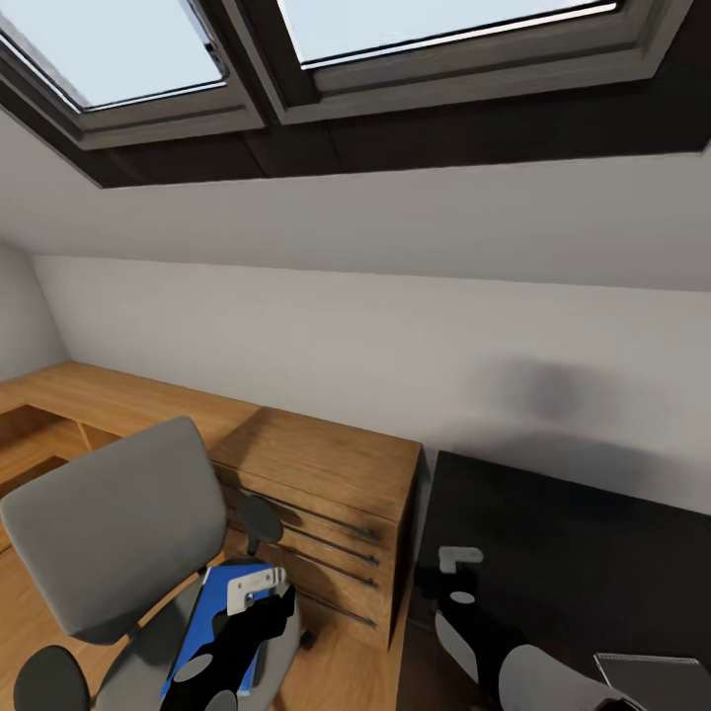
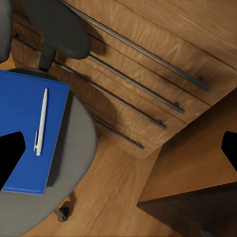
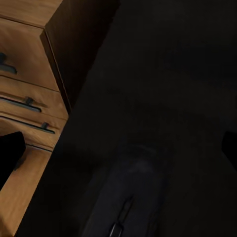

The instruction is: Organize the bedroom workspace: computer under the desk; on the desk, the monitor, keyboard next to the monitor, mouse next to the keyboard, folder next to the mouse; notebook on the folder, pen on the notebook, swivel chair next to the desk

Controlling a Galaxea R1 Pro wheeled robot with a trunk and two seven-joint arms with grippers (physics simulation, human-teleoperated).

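Glossy black desk [image 1: 553, 553] under skylights [image 1: 128, 49], both grippers spread wide (holding nothing).

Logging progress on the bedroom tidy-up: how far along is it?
Early. The blue folder still lies on the swivel chair with the pen on it. The left gripper hangs over it, empty. The desk awaits them.

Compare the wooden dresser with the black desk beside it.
The dresser has a light, grained wood top, while the desk has a dark black top. The dresser's front shows drawers with long bar handles; no desk drawers are in view. The dresser sits next to the swivel chair, and the desk lies farther from it, to the robot's right. Both stand against the same pale wall, side by side.
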